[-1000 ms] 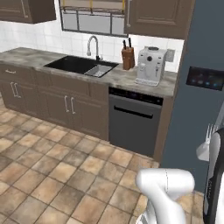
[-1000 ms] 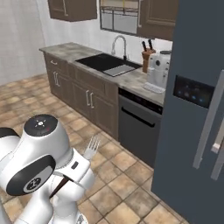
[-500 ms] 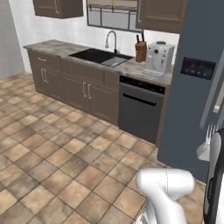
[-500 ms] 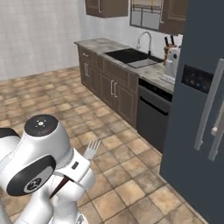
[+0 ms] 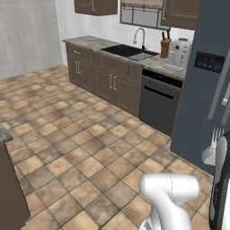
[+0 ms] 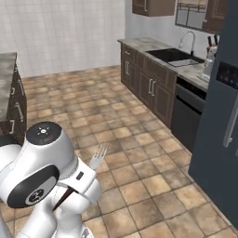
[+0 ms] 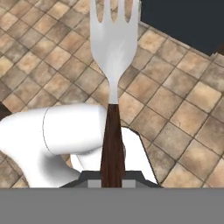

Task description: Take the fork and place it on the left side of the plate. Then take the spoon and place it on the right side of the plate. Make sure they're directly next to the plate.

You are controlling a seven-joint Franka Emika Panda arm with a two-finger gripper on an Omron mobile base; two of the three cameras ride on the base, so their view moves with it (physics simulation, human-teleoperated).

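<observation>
In the left base view, a counter (image 5: 96, 43) runs along the far wall with a sink (image 5: 128, 51) and a tap (image 5: 140, 37). To the right of them stand a knife block (image 5: 165, 47) and a white coffee machine (image 5: 179, 53). Below the counter is a dark dishwasher (image 5: 157, 105), and further right a tall dark fridge (image 5: 204, 85). At the right edge, the fork (image 5: 212, 150) is held upright over the tiled floor (image 5: 67, 148), with its tines pointing up. In the hand view, the gripper (image 7: 113, 181) is closed on the dark handle of the fork (image 7: 114, 48). In the right base view the fork (image 6: 98, 156) rises just beside the white arm.
</observation>
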